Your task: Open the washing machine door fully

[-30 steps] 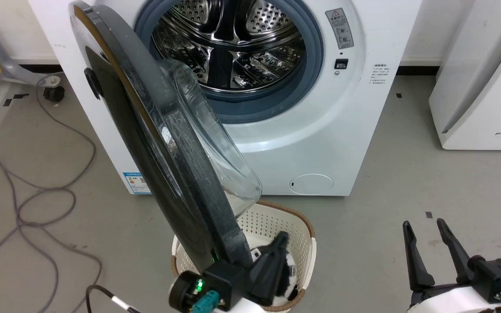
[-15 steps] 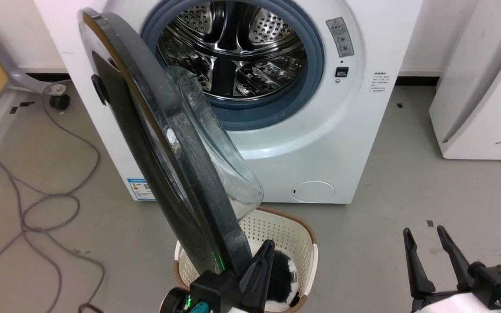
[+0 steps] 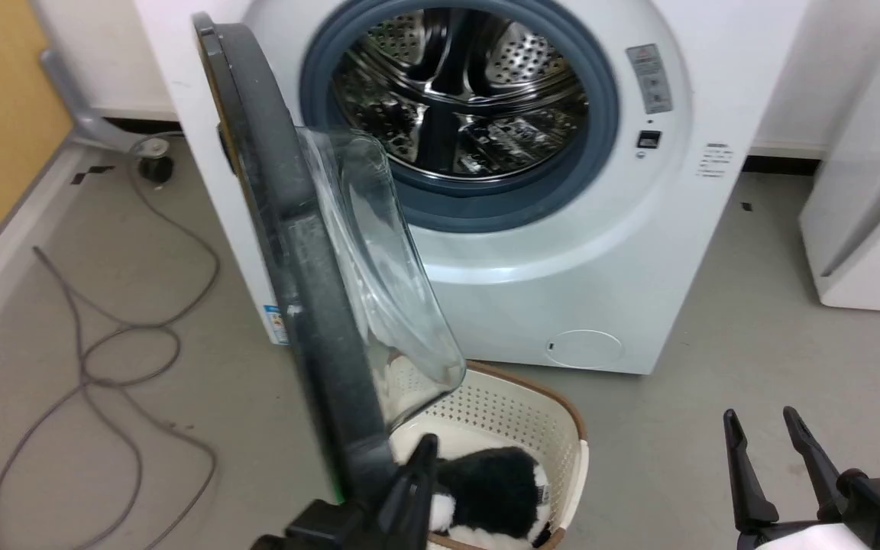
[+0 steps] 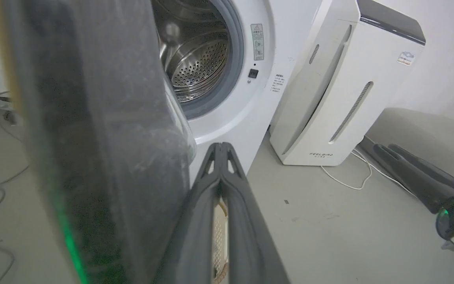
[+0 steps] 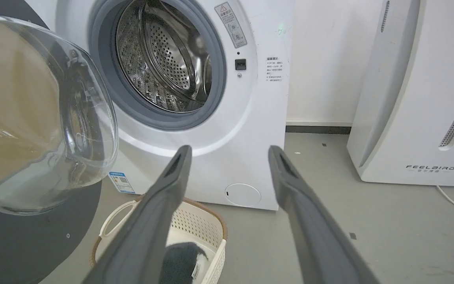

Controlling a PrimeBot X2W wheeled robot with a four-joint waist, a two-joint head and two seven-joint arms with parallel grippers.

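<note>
Just left of my left pincer (image 4: 220, 150), closed tip to tip on nothing, the washing machine door (image 4: 93, 138) lies against it so I can push it wider.

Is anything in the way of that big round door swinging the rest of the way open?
Nothing visible does. On the outer side of the washing machine door there's floor with a grey cable lying flat. The laundry basket and the left claw are on its inner side.
</note>
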